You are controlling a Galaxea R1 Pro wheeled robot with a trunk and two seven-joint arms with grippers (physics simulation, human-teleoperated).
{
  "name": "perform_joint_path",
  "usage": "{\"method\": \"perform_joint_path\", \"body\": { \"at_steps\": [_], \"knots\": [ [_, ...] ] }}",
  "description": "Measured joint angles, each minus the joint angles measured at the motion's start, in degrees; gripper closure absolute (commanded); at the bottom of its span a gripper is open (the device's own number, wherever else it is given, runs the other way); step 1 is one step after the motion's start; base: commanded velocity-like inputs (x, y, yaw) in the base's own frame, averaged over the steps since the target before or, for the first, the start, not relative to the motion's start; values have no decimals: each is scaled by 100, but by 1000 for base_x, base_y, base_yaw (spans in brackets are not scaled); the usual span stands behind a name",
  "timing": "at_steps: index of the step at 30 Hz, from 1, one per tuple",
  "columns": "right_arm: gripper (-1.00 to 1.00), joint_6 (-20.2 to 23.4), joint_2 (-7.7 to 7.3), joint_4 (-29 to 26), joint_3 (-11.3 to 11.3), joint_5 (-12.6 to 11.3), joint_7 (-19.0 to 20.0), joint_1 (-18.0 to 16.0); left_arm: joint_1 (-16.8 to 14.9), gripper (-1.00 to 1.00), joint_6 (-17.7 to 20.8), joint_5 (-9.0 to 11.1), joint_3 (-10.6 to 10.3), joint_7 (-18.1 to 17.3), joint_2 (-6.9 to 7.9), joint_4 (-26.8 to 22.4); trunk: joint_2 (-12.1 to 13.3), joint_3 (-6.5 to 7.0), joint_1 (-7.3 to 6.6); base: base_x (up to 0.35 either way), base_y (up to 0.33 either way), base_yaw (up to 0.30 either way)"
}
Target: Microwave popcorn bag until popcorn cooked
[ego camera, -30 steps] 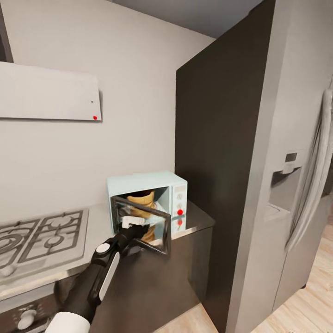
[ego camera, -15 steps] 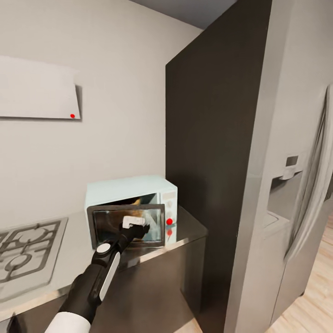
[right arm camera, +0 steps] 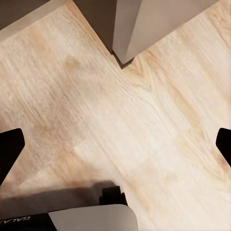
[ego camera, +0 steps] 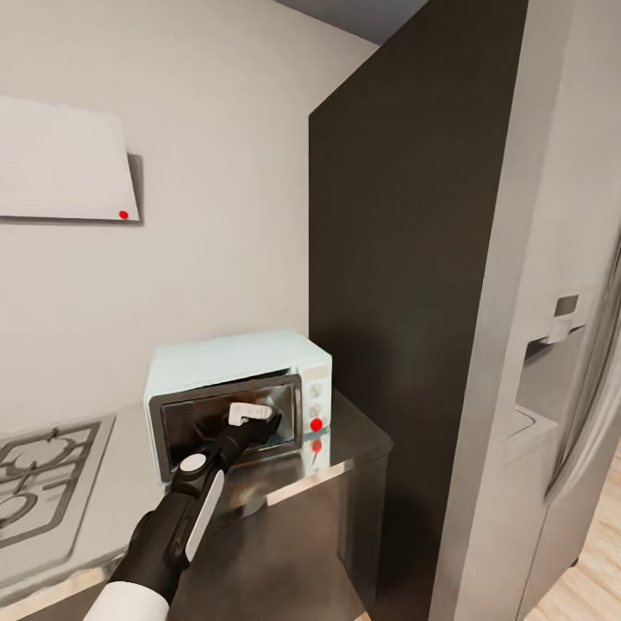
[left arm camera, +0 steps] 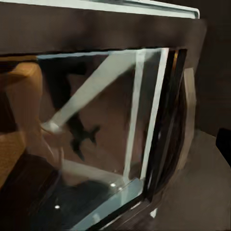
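One popcorn bag (left arm camera: 17,120) sits inside the microwave (ego camera: 237,392), seen through the dark glass in the left wrist view as a tan-orange mass behind the door. A second ago that door hung wide open with the bag plainly showing in the cavity; now it is swung nearly flush against the front, with the left gripper (ego camera: 250,416) pressed up to it. Whether its fingers are apart or together I cannot tell, since its white tip hides them. That suggests loading is done and only latching and starting the heat remain. One microwave stands on the countertop (ego camera: 345,448), with two knobs (ego camera: 316,400) and one red light (ego camera: 316,424) on its panel. One gas hob (ego camera: 39,483) lies close to its left. The right gripper (right arm camera: 115,144) hangs over wood floor (right arm camera: 144,106), fingertips spread wide and empty
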Motion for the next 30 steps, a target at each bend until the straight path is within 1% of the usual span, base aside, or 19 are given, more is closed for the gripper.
{"method": "perform_joint_path", "body": {
  "at_steps": [13, 23, 30],
  "knots": [
    [-100, 0, 0, 0, 3, 0, 0, 0, 0, -100, -13, 2, -2, 0, 1, 0, 0, 0, 1, 59, 0, 0],
    [-100, 0, 0, 0, 1, 0, 1, 0, 0, -100, -3, 2, -6, 2, 1, 0, 1, 0, 2, 8, 0, 0],
    [-100, 0, 0, 0, 1, 0, 1, 0, 0, -100, -22, 2, -1, -1, 1, 0, 1, 0, 2, 59, 0, 0]
  ]
}}
